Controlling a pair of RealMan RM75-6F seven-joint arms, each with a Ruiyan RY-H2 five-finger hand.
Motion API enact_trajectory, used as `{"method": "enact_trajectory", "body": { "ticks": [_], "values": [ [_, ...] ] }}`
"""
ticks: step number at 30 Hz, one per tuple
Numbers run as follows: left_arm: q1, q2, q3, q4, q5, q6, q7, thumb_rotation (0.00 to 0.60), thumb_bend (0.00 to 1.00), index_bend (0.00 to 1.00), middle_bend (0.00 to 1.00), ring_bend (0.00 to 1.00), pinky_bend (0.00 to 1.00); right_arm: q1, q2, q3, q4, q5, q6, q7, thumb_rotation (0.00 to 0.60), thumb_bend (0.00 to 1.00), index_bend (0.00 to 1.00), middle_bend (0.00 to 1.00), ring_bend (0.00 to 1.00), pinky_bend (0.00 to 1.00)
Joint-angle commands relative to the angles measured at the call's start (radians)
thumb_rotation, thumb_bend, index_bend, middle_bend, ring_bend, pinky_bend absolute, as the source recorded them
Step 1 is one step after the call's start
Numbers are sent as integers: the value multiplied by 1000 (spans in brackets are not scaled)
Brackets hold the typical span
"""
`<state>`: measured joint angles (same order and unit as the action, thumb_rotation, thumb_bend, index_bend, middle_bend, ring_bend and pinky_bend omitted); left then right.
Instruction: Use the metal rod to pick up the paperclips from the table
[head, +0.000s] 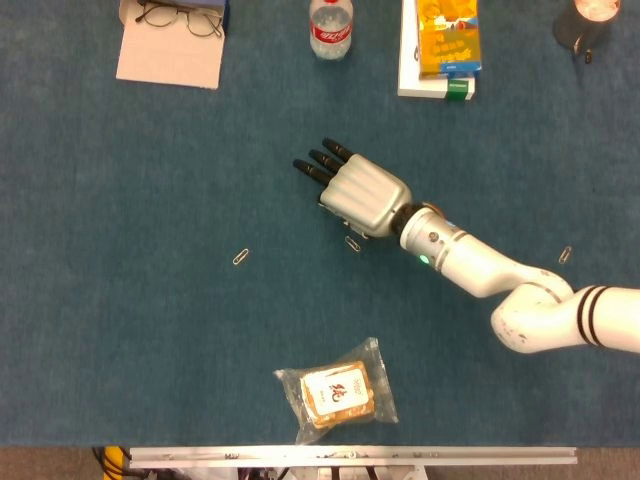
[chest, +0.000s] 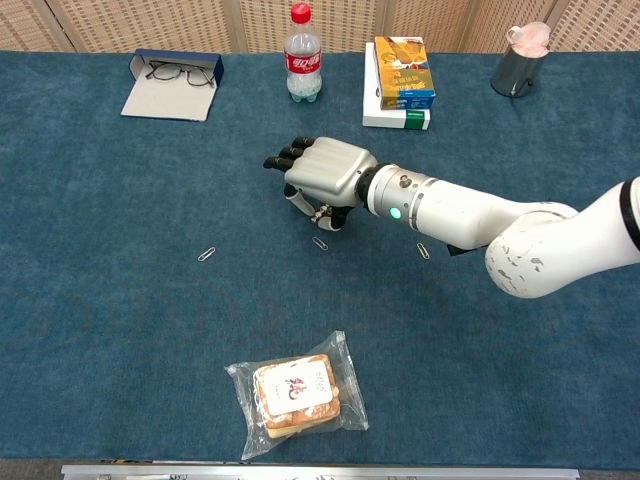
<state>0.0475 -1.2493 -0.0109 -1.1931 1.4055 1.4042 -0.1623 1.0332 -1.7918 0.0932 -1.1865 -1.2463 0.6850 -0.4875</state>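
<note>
My right hand (head: 362, 195) (chest: 328, 173) hovers palm down over the middle of the blue table, dark fingertips (head: 318, 162) pointing to the far left. A thin metal rod (chest: 317, 212) peeks out under the palm, held between thumb and fingers; most of it is hidden. One paperclip (head: 352, 243) (chest: 320, 243) lies just below the hand on the near side. A second paperclip (head: 240, 257) (chest: 207, 254) lies further left. A third paperclip (head: 565, 255) (chest: 423, 250) lies to the right, by the forearm. The left hand is not visible.
A bagged snack (head: 338, 392) (chest: 297, 392) lies near the front edge. Along the far edge stand a glasses case (chest: 172, 82), a cola bottle (chest: 302, 55), stacked boxes (chest: 400, 82) and a metal cup (chest: 516, 65).
</note>
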Motion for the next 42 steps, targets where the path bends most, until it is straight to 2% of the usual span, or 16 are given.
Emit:
{"method": "enact_trajectory", "body": {
  "ticks": [1,16,42],
  "values": [
    [0,3,-1,-11,-1,3,12,600,349,255,0,0,112,-21,33,-10,-46,-15,29,9,600,286,595,42,0,60],
    [1,17,-4,-83,-12,15,97,600,349,256,0,0,112,-105,149,-46,-200,-80,138,48,600,286,595,43,0,60],
    [20,22,0,-108,-25,33,121,600,349,255,0,0,113,-151,188,-85,-305,-189,172,99,600,287,597,43,0,60]
  ]
}}
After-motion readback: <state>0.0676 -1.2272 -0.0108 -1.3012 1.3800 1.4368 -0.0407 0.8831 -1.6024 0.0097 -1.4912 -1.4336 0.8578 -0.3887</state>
